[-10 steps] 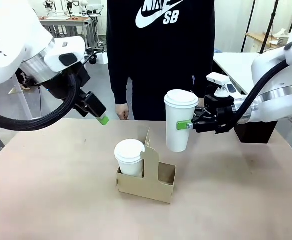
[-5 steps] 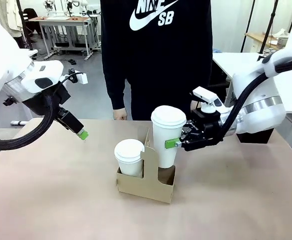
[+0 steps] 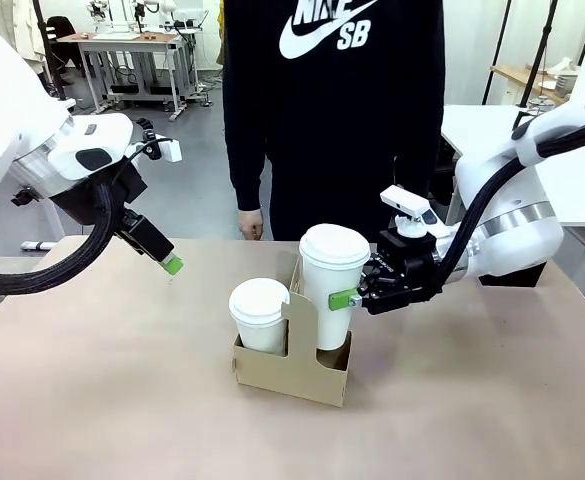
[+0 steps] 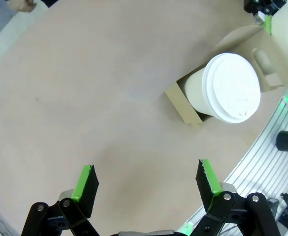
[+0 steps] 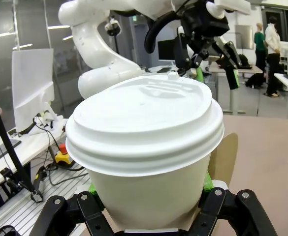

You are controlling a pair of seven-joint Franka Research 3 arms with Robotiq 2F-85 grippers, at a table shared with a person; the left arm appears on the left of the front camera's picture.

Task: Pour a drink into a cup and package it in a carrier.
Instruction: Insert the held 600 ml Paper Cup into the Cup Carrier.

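Pinched upright in the right gripper, the lidded white paper cup is held directly above the brown cardboard carrier's right-hand hole.

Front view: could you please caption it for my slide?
Right gripper lowers a lidded cup into the carrier beside its twin.

A robotics lab or workshop is indicated. Beyond the brown-topped table, a grey floor and metal-legged workbenches laden with equipment are seen. Beside the table, an aluminium rail frame, loose cables and a red stop button are seen.
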